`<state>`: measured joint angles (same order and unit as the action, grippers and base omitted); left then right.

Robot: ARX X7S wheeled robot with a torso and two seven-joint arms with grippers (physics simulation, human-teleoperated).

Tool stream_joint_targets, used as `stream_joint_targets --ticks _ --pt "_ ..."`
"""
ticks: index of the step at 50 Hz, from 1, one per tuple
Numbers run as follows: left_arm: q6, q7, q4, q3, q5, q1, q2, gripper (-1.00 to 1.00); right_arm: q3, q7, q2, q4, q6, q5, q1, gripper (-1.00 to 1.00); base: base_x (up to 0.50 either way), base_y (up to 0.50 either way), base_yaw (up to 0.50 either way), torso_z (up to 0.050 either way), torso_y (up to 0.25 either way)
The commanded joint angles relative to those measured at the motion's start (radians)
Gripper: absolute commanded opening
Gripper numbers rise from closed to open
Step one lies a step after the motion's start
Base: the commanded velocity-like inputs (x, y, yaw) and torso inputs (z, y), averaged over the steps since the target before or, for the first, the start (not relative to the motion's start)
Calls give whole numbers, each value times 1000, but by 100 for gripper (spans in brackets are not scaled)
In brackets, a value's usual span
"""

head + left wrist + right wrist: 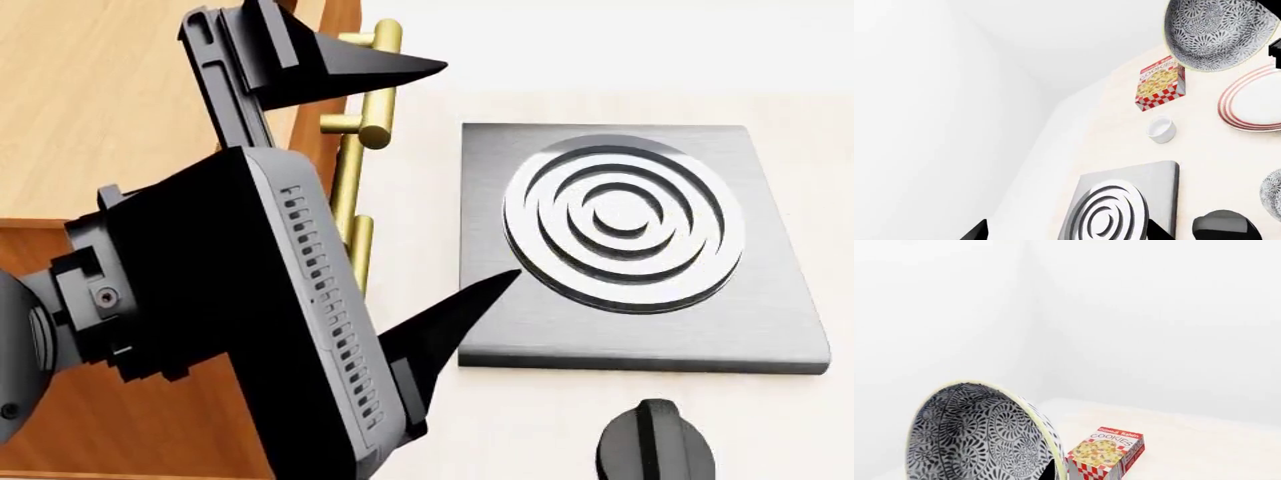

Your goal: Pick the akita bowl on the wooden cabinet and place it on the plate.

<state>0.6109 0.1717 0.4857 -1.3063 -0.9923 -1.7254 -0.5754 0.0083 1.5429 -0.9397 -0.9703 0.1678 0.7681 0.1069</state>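
A: Bowl first, since it sits nearest the right gripper. What do you see?

B: The akita bowl (pixel 981 435) fills the near part of the right wrist view, tipped so its patterned inside faces the camera. A dark sliver of the right gripper shows at its rim, apparently clamped on that rim. The bowl is up off the worktop (pixel 1201 440).

A: And past it?

B: Just beyond the bowl stands a cookie box (pixel 1107 452), red-checked at its base, on the pale worktop.

A: The left side?

B: The left gripper (pixel 441 175) has its fingers (pixel 367 70) spread wide apart with nothing between them. It hangs over the edge of the wooden cabinet (pixel 94 110), next to a brass handle (pixel 360 130), with the grey stove (pixel 641 250) close beside it and a black knob (pixel 654 440) near the stove.

A: What lies farther out from it?

B: Past the stove, its wrist camera shows a small white cup (pixel 1161 129), then the cookie box, then the lifted bowl. The plate (pixel 1254 100), white with red rings, lies on the worktop near the bowl; the bowl is beside it, not resting on it. A second patterned bowl (pixel 1273 195) peeks in at the frame edge, close to the knob.
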Motion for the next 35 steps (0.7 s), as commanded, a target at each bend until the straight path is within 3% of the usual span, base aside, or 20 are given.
stream_joint_targets --ticks 1,26,35 --pt "0 1 2 2 0 3 1 100 213 -25 55 -40 22 38 127 -100 0 0 0 0 0" --pt "-12 1 4 6 7 18 -9 100 323 -116 63 -63 -69 60 225 -100 0 0 0 0 0" --pt "-16 2 1 5 11 27 -7 100 387 -270 109 -12 -217 138 295 -100 0 0 0 0 0"
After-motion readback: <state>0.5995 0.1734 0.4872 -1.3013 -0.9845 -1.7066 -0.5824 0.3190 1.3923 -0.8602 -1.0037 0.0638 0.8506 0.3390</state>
